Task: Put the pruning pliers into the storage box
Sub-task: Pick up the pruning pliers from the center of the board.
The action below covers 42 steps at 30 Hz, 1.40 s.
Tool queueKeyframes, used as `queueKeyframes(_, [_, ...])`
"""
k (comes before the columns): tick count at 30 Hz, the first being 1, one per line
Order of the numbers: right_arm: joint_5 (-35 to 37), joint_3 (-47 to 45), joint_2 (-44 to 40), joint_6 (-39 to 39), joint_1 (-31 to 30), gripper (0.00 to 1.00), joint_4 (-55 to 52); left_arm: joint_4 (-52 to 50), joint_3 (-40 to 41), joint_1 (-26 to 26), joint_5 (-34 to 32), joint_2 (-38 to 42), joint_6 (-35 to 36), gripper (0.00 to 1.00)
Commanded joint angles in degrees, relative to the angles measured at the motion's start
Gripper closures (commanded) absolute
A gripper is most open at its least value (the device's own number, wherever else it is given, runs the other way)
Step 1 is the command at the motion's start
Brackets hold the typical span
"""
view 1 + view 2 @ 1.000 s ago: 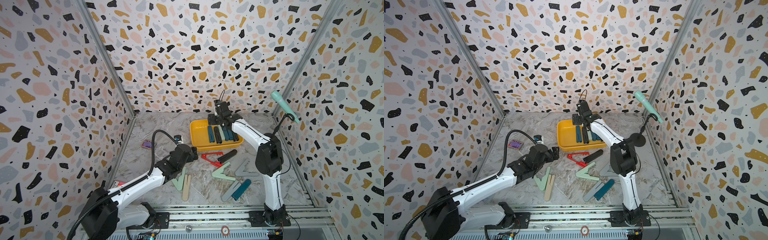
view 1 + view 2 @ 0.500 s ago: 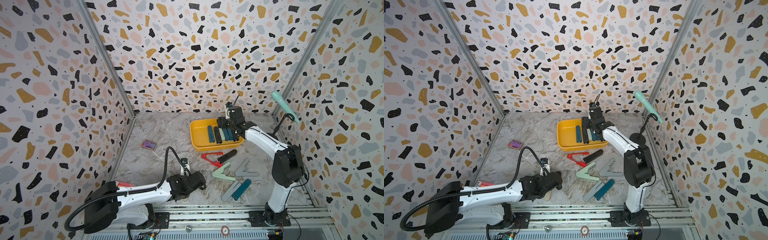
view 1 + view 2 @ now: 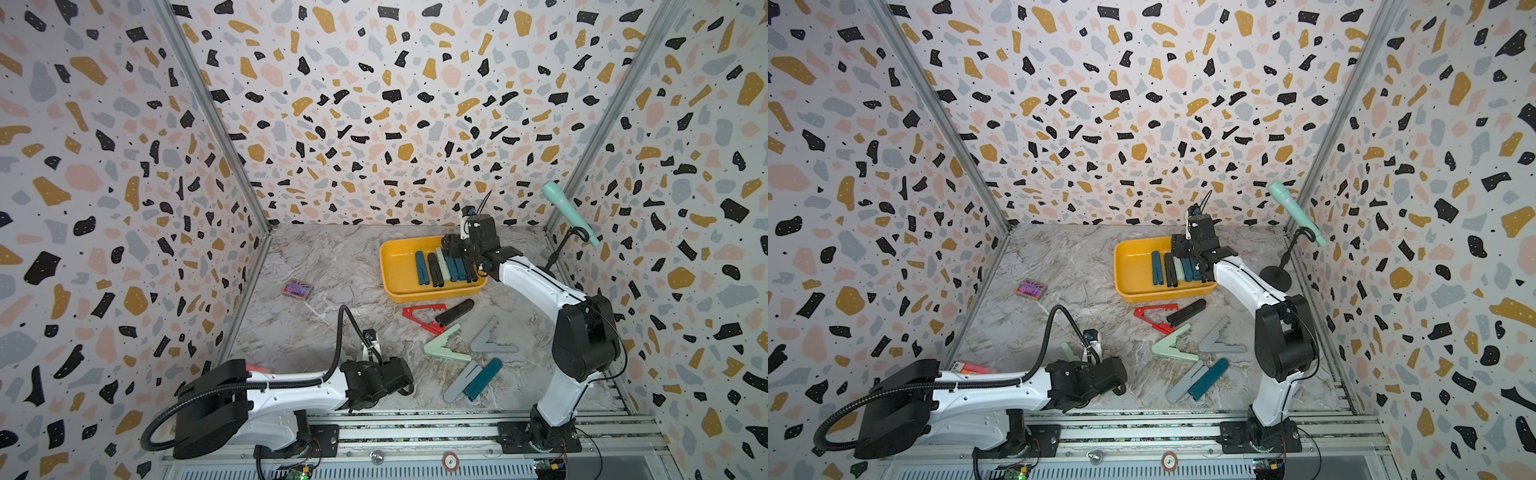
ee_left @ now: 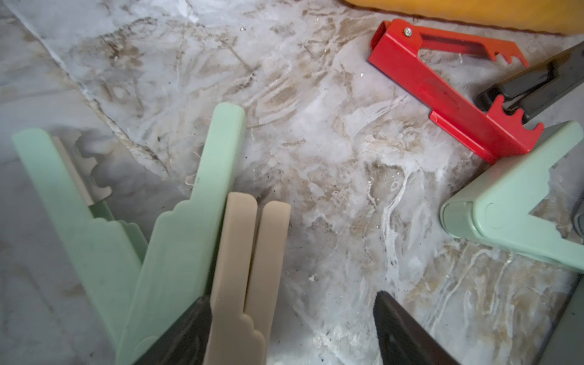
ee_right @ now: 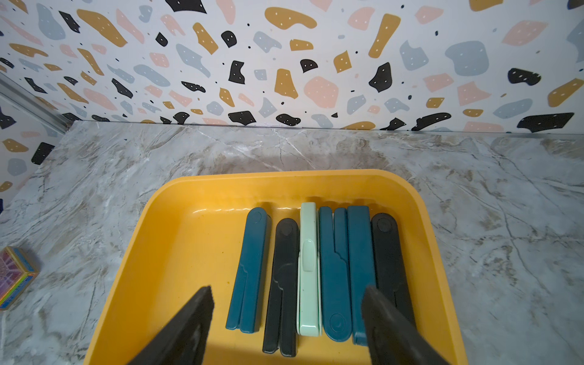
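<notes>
The storage box (image 3: pixel 392 270) is a yellow tray at the back, and several folded pruning pliers lie in it side by side: dark teal (image 5: pixel 249 268), black (image 5: pixel 282 278) and mint (image 5: pixel 308 268). My right gripper (image 5: pixel 287 319) hangs open just above them, holding nothing. On the table lie red pliers (image 3: pixel 422 318), black ones (image 3: pixel 455 311), spread mint ones (image 3: pixel 442 349), grey ones (image 3: pixel 490 343) and a folded grey and teal pair (image 3: pixel 484 376). Low by the front edge, my left gripper (image 4: pixel 294 328) is open. Folded beige pliers (image 4: pixel 249 268) lie between its jaws against one finger, beside spread mint pliers (image 4: pixel 177 237).
A mint microphone (image 3: pixel 567 212) on a black stand (image 3: pixel 1275 278) rises at the right wall. A small purple card box (image 3: pixel 297 289) lies at the left. A marker pack (image 3: pixel 971 368) shows behind my left arm. Metal rails run along the front.
My left arm has drawn back to the front edge and come down over the beige and mint pliers, its jaws narrowing. My right gripper shifted slightly rightward over the box, still open.
</notes>
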State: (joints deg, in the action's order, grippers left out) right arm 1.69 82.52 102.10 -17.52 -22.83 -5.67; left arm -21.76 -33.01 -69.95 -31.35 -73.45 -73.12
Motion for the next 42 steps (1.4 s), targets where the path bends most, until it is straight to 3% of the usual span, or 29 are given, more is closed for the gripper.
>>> queueKeyframes(1, [-0.8, 0.1, -1.7, -0.6, -0.1, 0.24, 1.0, 0.2, 1.3, -0.4, 0.5, -0.5, -1.8, 0.21])
queueKeyframes(8, [-0.9, 0.1, -1.4, -0.8, 0.1, 0.24, 0.9, 2.5, 2.8, -0.5, 2.3, -2.4, -1.5, 0.31])
queueKeyframes(16, [-1.0, 0.1, -1.3, -0.9, 0.3, 0.24, 0.7, 3.8, 2.2, -0.5, 2.9, -5.1, -0.3, 0.33])
queueKeyframes(24, [-1.0, -0.7, -1.9, -0.7, 1.3, 0.24, 0.4, 4.4, 1.1, -0.5, 3.2, -7.8, 1.8, 0.54])
queueKeyframes(31, [0.1, -2.9, -4.7, 0.1, 2.8, 0.24, 1.0, 5.1, -2.7, -0.3, 0.0, -7.9, 6.1, 0.81])
queueKeyframes(38, [2.4, -8.3, -9.8, 1.5, 6.6, 0.24, 1.6, 0.3, -11.3, 1.3, -6.4, -4.4, 11.1, 0.88])
queueKeyframes(42, [2.2, -12.8, -13.0, 1.4, 10.0, 0.24, 3.2, -1.0, -19.8, 4.7, -12.9, -1.7, 19.1, 0.88])
